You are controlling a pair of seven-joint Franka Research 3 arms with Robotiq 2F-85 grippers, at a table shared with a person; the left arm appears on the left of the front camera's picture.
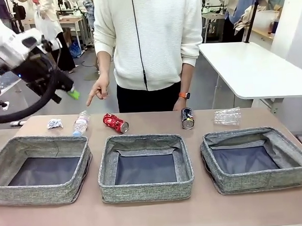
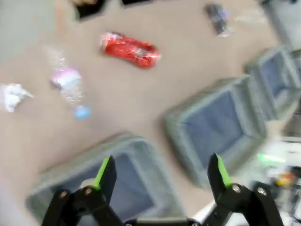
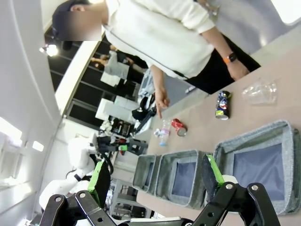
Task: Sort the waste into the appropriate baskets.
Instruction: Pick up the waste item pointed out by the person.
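Along the table's far side lie a small paper wad (image 1: 54,123), a purple-labelled clear bottle (image 1: 81,123), a crushed red can (image 1: 115,123), a dark multicoloured can (image 1: 187,118) lying on its side, and a crumpled clear plastic cup. Three grey baskets sit in a row in front: left (image 1: 22,143), middle (image 1: 142,141), right (image 1: 252,134). My left gripper (image 1: 72,92) hangs open above the table's far left, over the left basket (image 2: 127,141) in its blurred wrist view, with the red can (image 2: 129,48) farther off. My right gripper (image 3: 155,173) is open, high above the baskets (image 3: 221,153).
A person in a white sweater stands at the far side; one hand (image 1: 97,90) points a finger down toward the bottle and red can. The other hand rests behind the dark can. A white table (image 1: 254,68) stands at the back right.
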